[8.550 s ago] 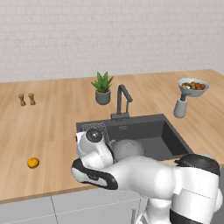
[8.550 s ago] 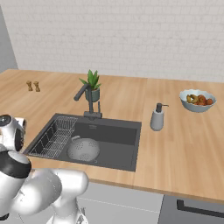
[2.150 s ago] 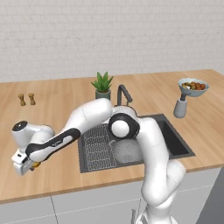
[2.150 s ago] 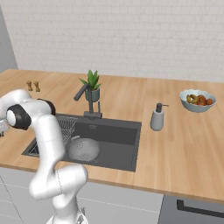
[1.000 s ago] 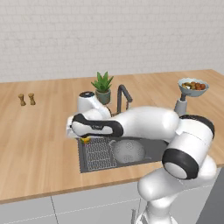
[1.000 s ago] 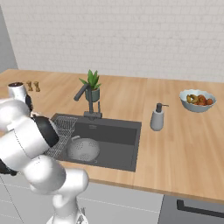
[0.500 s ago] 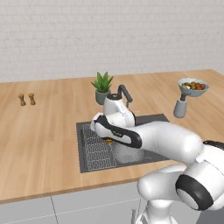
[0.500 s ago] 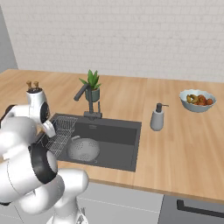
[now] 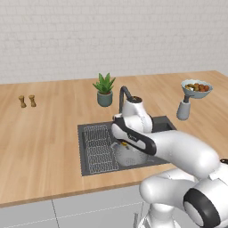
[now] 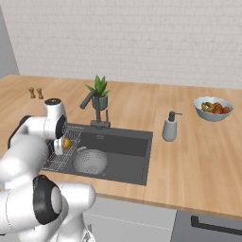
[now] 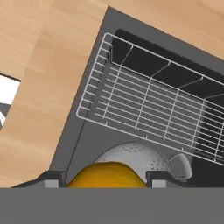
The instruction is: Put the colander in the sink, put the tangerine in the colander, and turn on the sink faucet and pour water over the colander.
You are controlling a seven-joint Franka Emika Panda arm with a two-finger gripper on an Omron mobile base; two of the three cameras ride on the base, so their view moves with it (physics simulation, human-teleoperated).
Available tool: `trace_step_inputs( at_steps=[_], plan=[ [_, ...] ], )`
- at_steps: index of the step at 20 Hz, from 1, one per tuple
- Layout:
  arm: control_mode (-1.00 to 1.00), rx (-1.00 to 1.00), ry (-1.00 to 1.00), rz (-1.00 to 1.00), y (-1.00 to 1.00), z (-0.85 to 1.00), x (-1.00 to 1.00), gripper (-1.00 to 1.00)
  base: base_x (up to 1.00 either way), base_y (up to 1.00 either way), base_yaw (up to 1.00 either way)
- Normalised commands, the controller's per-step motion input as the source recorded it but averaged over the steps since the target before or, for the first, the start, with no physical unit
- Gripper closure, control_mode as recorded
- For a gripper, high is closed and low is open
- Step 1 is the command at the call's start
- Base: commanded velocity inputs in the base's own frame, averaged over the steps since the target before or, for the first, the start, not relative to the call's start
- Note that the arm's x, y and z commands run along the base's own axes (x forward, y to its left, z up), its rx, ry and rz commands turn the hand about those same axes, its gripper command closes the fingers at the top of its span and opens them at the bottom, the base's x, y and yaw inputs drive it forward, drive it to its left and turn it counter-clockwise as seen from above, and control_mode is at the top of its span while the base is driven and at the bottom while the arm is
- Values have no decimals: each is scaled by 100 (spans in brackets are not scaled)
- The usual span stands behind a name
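The silver perforated colander [image 10: 90, 161] sits upside-up in the dark sink [image 10: 127, 144], right of the wire rack. My gripper [image 10: 63, 143] hangs over the sink's left part, just above the colander's rim [image 9: 130, 156], shut on the orange tangerine [image 10: 67, 142]. In the hand view the tangerine [image 11: 107, 175] fills the gap between the two fingertips, with the colander [image 11: 138, 156] directly beyond it. The dark angular faucet [image 9: 124, 95] stands behind the basin, with no water running from its spout.
A wire grid rack [image 11: 148, 105] lies in the sink's left half. A potted plant [image 9: 104, 89] stands beside the faucet. A soap dispenser [image 10: 169, 127] and a bowl of fruit [image 10: 213, 108] are on the right counter. Two small shakers [image 9: 26, 101] stand far left.
The arm has swung rightward from the sink's left edge to over the colander, carrying the tangerine. The grip has not changed.
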Motion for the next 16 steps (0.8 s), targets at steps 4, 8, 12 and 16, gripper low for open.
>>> trace_step_inputs(
  at_steps=[4, 8, 12, 16],
  plan=[
    [-100, 13, 5, -57, -30, 0, 0, 100, 0, 0, 0],
    [-100, 14, 5, -56, -29, 0, 0, 100, 0, 0, 0],
    [-100, 15, 8, -55, -33, 0, 0, 100, 0, 0, 0],
    [-100, 17, 11, -54, -41, 0, 0, 100, 0, 0, 0]
  ],
)
